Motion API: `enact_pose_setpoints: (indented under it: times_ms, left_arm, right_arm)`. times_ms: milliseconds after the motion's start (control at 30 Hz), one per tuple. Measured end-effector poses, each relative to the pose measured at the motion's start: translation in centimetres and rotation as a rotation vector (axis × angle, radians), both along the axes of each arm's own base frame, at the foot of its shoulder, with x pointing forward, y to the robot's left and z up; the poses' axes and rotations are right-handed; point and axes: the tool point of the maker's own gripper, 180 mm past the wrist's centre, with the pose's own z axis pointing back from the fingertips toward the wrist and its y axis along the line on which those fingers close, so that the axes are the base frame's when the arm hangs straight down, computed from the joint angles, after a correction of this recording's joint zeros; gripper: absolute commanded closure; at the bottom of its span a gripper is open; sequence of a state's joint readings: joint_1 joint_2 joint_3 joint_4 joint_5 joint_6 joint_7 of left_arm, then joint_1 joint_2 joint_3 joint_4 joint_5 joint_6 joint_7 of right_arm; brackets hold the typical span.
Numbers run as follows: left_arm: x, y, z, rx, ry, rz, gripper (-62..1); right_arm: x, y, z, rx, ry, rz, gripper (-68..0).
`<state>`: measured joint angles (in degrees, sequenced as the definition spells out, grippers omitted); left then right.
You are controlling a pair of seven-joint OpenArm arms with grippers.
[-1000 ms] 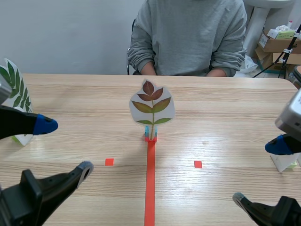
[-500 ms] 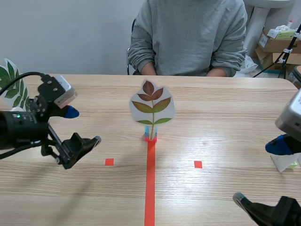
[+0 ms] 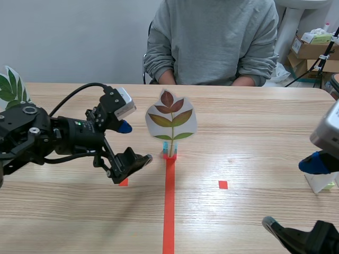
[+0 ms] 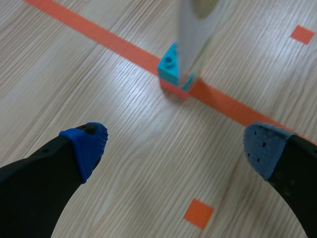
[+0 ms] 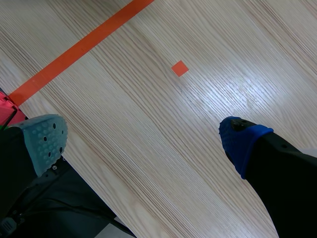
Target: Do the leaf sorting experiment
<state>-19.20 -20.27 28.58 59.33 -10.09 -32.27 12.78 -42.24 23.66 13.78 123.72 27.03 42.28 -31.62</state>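
A green leaf card (image 3: 9, 87) stands far to the left of the central leaf card (image 3: 171, 120), which is slotted upright in a blue-and-red block holder (image 4: 174, 74). The left gripper (image 3: 135, 142) is just left of the central leaf card, fingers spread wide and empty. The right gripper (image 5: 143, 141) is well to its right, likewise spread and empty.
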Motion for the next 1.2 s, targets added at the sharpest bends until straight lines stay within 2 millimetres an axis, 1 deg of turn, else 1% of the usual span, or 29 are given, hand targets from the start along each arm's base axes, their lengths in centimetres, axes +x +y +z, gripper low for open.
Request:
enact_pose_setpoints:
  times_ms: [200,333,433,500,733,833,900,1033,1200]
  left_arm:
    - [-0.3,-3.2,0.7,-0.069,0.001,-0.022,-58.7]
    - [-0.4,-5.2,1.6,-0.126,-0.008,-0.035,-58.7]
    - [-0.4,-6.3,2.3,-0.165,-0.019,-0.041,-57.5]
    - [-0.4,-6.7,2.6,-0.177,-0.023,-0.042,-53.2]
    - [-0.1,-6.6,2.7,-0.18,-0.031,-0.027,-32.2]
    - [0.2,-6.5,2.9,-0.187,-0.042,-0.013,-22.2]
    - [0.4,-6.4,2.9,-0.188,-0.048,-0.001,-17.2]
    - [0.4,-6.5,3.0,-0.194,-0.053,0.0,-9.0]
    - [0.4,-6.5,3.1,-0.201,-0.051,0.002,-4.0]
  right_arm:
    - [0.0,0.0,0.0,0.0,0.0,0.0,-63.8]
    - [0.0,0.0,0.0,0.0,0.0,0.0,-63.8]
    - [0.0,0.0,0.0,0.0,0.0,0.0,-63.8]
    - [0.0,0.0,0.0,0.0,0.0,0.0,-63.8]
    - [0.0,0.0,0.0,0.0,0.0,0.0,-63.8]
    - [0.0,0.0,0.0,0.0,0.0,0.0,-63.8]
    - [0.0,0.0,0.0,0.0,0.0,0.0,-63.8]
    - [0.0,0.0,0.0,0.0,0.0,0.0,-63.8]
    - [0.0,0.0,0.0,0.0,0.0,0.0,-63.8]
